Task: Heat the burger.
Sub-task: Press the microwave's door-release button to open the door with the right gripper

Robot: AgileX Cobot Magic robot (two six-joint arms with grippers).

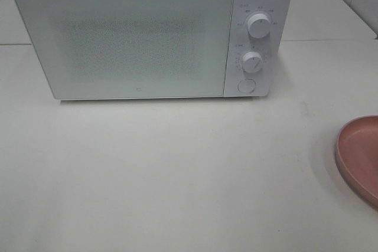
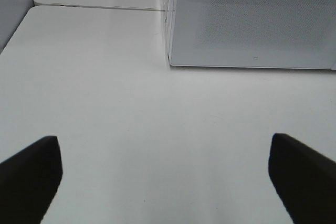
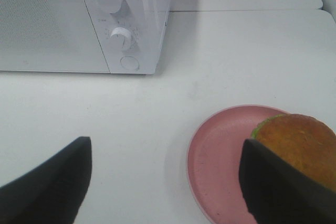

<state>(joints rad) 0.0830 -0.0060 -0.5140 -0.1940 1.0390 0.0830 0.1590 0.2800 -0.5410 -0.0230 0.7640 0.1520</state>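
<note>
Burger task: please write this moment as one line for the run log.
microwave: door closed | burger: on pink plate, outside microwave | left gripper: open, empty | right gripper: open, empty

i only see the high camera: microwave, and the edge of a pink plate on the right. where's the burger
Observer: The burger sits on that plate, on the part your view cuts off.
Operator: either claw holding anything
Observer: No. The right claw is open and empty, just short of the plate, and the left claw is open over bare table.
</note>
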